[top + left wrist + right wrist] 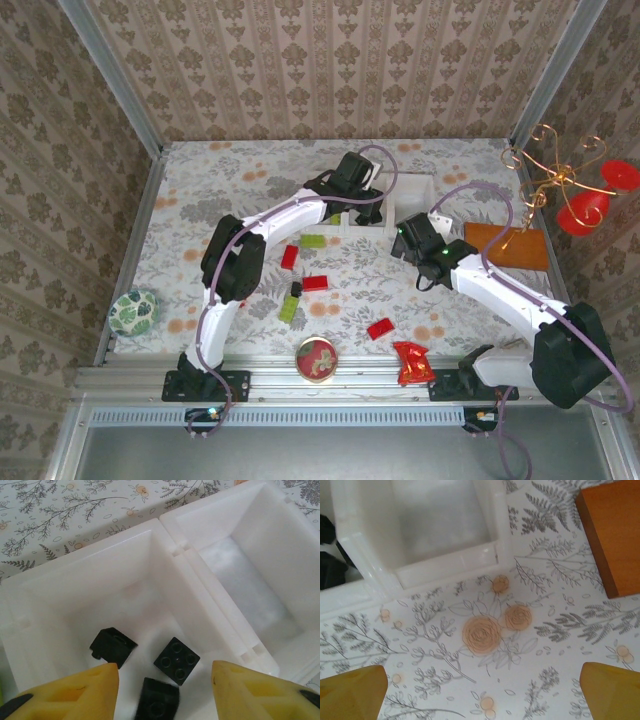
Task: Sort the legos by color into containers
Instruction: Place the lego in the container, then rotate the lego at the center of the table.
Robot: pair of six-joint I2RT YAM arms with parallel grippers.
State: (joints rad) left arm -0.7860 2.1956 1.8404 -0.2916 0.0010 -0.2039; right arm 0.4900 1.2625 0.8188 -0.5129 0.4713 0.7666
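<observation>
**Nothing held**

White plastic 3-compartment tray (418, 183) sits at far side of floral cloth (480, 630). L gripper (164, 669) over one compartment, jaws parted, empty. R gripper (482, 672) spread wide over cloth beside tray. 3 small black lego bricks (176, 660) lie in that compartment. Lime-green oblong bricks (313, 240) & red oblong bricks (315, 283) are loose on cloth.

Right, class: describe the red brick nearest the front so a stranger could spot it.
Find the shiny red wrapper at the table's front edge. Just beyond it lies the red brick, alone; the other red bricks sit further left among green ones.
</observation>
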